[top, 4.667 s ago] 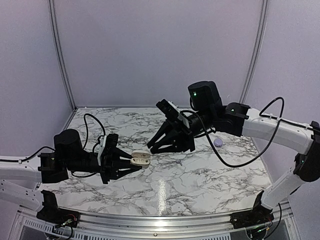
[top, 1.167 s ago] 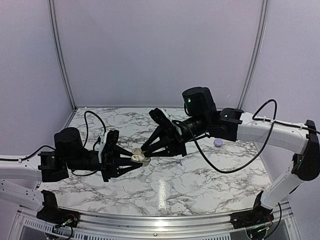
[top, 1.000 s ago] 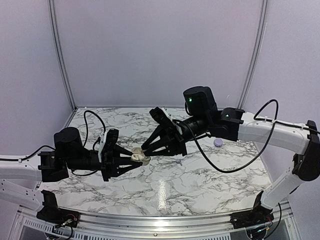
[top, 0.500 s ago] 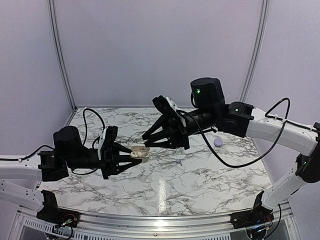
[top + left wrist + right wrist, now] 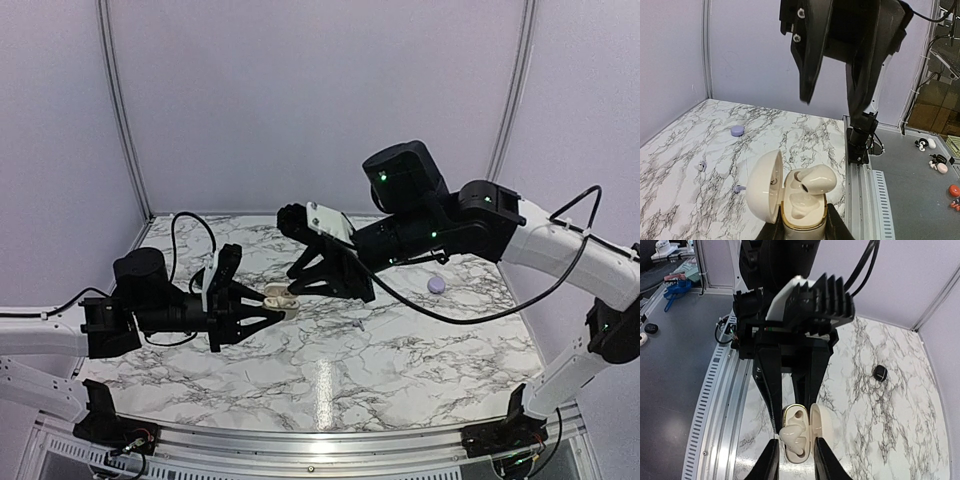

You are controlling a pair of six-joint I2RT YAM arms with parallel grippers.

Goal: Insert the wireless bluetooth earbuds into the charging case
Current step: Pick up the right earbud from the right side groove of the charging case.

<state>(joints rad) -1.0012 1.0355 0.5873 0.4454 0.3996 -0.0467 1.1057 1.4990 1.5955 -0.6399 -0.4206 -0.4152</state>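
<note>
Left gripper (image 5: pixel 270 306): clamped hard on the base of the charging case (image 5: pixel 799 210), pinching it from both sides and holding it in the air over the marble table (image 5: pixel 330 385), left of centre in the top view.
Case: cream, and it's open! The lid is swung out to the left in the left wrist view, with the wells facing the camera.
Earbud (image 5: pixel 812 180): there it is, a cream-white bud in the case's right-hand well. It sits tilted, with its body riding above the rim.
Right gripper (image 5: pixel 831 106): fingers spread, nothing between them. It hangs just above the open case, clear of the bud, in the upper middle of the left wrist view.
Right wrist view: looking at a slant on case and bud at the lower middle, with this arm's own fingertips (image 5: pixel 771 460) apart on either side of them.
Lilac bits: two small lilac buds (image 5: pixel 739 189) lie on the marble at the lower left of the left wrist view, well apart from the case.
Lilac round piece (image 5: pixel 436 284): on the table at the right of the top view, far from both grippers.
Small black piece (image 5: pixel 880 373): on the marble at the right of the right wrist view, too small to make out.
</note>
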